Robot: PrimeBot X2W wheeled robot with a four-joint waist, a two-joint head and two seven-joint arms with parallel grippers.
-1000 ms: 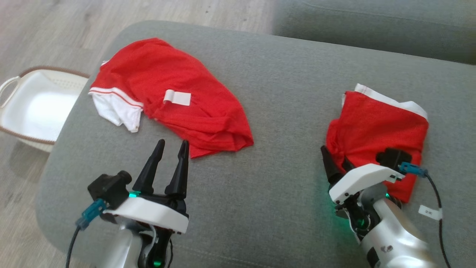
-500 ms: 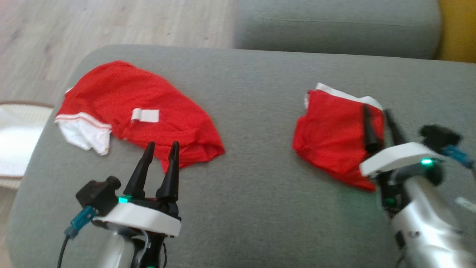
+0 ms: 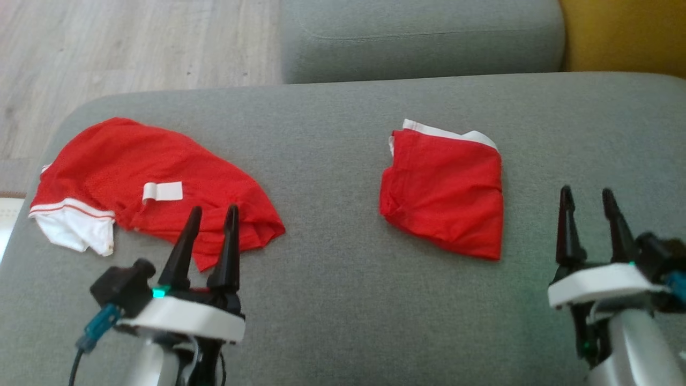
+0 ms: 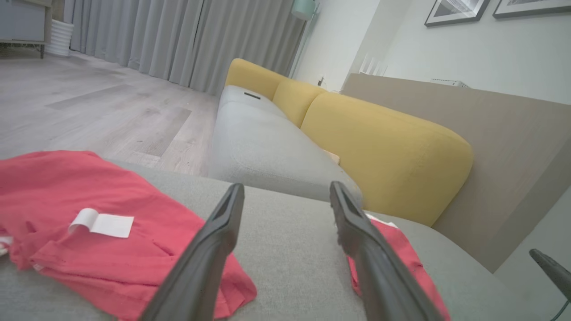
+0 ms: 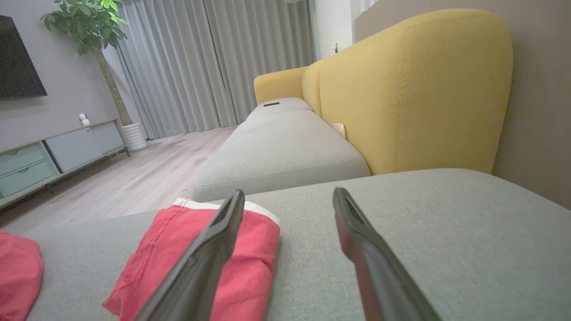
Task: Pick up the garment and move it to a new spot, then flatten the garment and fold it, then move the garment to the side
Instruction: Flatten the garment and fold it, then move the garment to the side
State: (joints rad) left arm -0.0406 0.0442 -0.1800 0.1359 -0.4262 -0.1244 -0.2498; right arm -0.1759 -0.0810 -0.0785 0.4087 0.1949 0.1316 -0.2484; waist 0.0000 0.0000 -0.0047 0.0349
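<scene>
Your right gripper [image 3: 586, 191]: fingers spread, empty. Second ago it sat at near edge of folded red garment [image 3: 445, 198]; now drawn back, apart from it. Left gripper [image 3: 214, 209]: fingers parted, holding nothing, tips near hem of crumpled red jersey [image 3: 134, 166]. Head camera panned too. Folded garment lies free, right of centre on grey sofa cushion [image 3: 332, 300]. Judge this one unfinished; its right edge likely your next target.

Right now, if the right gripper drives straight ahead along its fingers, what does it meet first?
Probably nothing near: bare grey cushion lies ahead of the right gripper, the folded red garment off to its left. Farther on stands the yellow backrest.
</scene>
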